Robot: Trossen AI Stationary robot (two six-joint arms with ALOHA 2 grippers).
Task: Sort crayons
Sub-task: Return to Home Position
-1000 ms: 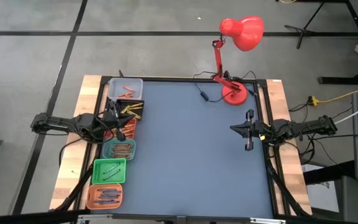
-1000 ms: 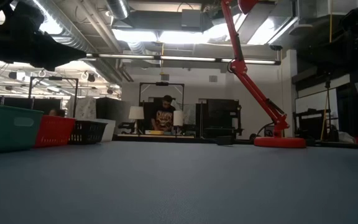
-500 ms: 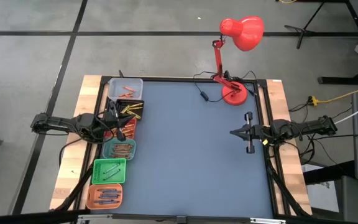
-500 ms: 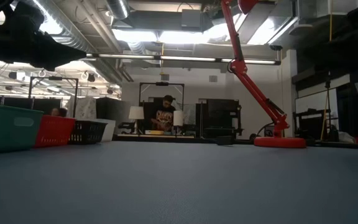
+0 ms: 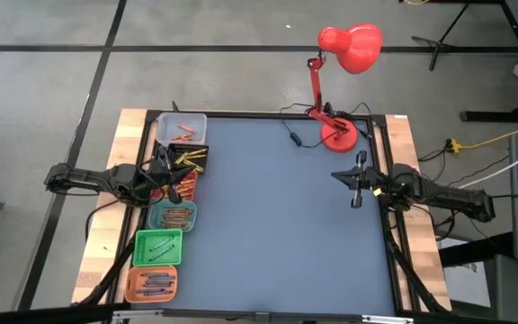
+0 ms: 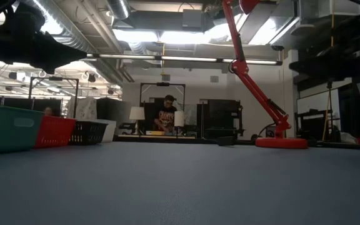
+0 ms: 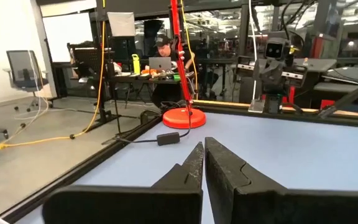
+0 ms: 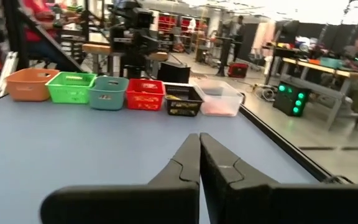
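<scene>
The crayons lie sorted in a column of small bins along the table's left side: orange ones (image 5: 183, 132) in the clear bin, yellow ones (image 5: 190, 158) in the black bin, others in the teal (image 5: 176, 216), green (image 5: 158, 246) and orange (image 5: 154, 283) bins. My left gripper (image 5: 187, 173) hovers over the black and red bins, shut and empty; its shut fingers show in the left wrist view (image 7: 201, 149). My right gripper (image 5: 335, 175) is shut and empty above the bare mat at the table's right, and shows in the right wrist view (image 8: 199, 138).
A red desk lamp (image 5: 338, 135) stands at the far right corner with its cable (image 5: 290, 138) on the mat. The row of bins shows in the right wrist view (image 8: 145, 93) and at the left of the low view (image 6: 17, 128). The blue mat's middle (image 5: 277, 225) is bare.
My right gripper has swung toward the table's far edge and toward the lamp, the arm turning so that its rear end now lies nearer the table's near edge. It has stayed shut.
</scene>
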